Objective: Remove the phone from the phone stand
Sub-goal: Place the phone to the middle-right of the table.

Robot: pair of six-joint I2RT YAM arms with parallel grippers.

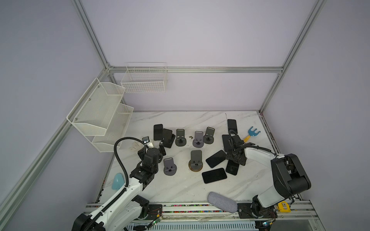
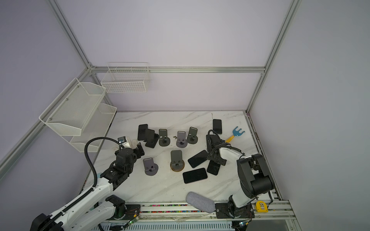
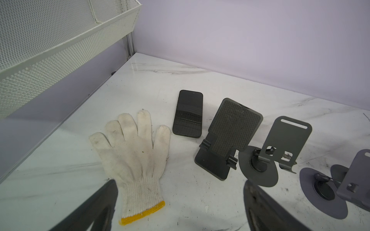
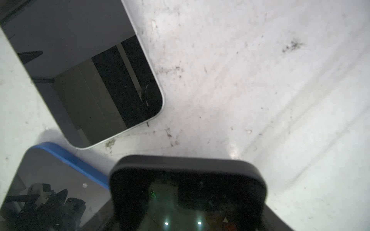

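- Left claw [image 3: 180, 186]: fingers spread apart, holding nothing, far left of the blue rake [image 1: 252, 133].
- Right claw [image 1: 235, 160]: robot-side of the rake; fingers hidden, cannot tell its state.
- Phone [image 4: 188, 192]: black-cased, directly under right claw, low over tabletop [image 1: 180, 190].

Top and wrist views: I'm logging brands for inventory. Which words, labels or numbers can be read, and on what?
None is legible.
Yellow tape measure: label too small.
Left arm's black link: white print, blurred.
Black-cased phone: faint green glint on screen, unreadable.
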